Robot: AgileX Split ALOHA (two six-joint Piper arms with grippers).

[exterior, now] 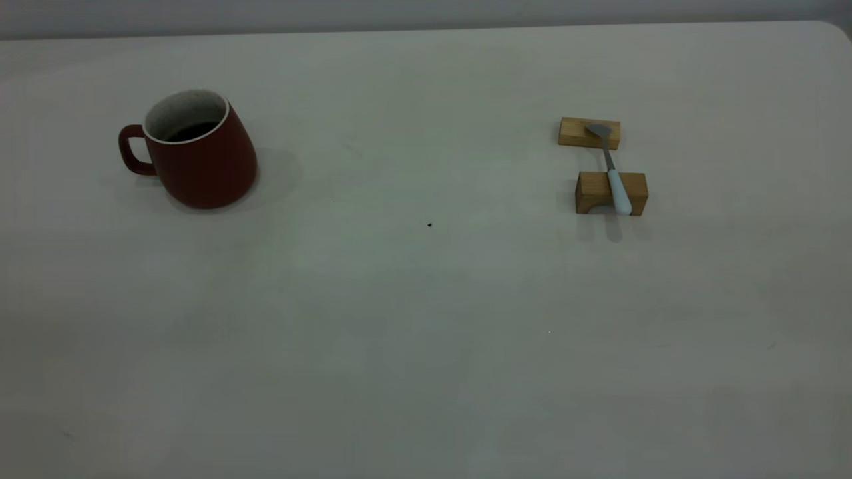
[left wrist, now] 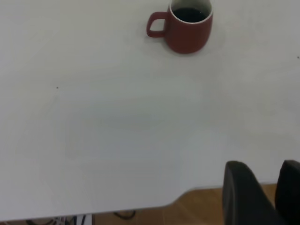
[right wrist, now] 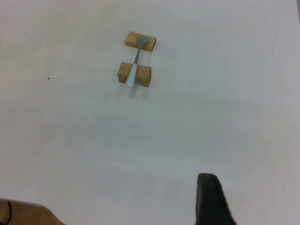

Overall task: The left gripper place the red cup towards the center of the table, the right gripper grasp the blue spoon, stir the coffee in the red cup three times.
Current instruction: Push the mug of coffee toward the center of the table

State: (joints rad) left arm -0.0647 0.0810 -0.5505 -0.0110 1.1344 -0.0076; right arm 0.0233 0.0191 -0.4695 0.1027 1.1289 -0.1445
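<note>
The red cup (exterior: 200, 159) stands upright at the left of the table (exterior: 426, 332), handle pointing left, with dark coffee (exterior: 193, 131) inside. At the right, the blue spoon (exterior: 612, 174) lies across two wooden blocks, bowl on the far one, pale handle over the near one. Neither arm appears in the exterior view. In the left wrist view my left gripper (left wrist: 269, 187) hovers at the table's near edge, far from the cup (left wrist: 187, 28), slightly open and empty. The right wrist view shows only a part of my right gripper (right wrist: 211, 201), well short of the spoon (right wrist: 133, 70).
The far flat block (exterior: 589, 133) and the near arched block (exterior: 599, 193) hold the spoon off the table. A small dark speck (exterior: 429, 225) lies near the middle. The table's edge and brown floor (left wrist: 187, 211) appear below the left gripper.
</note>
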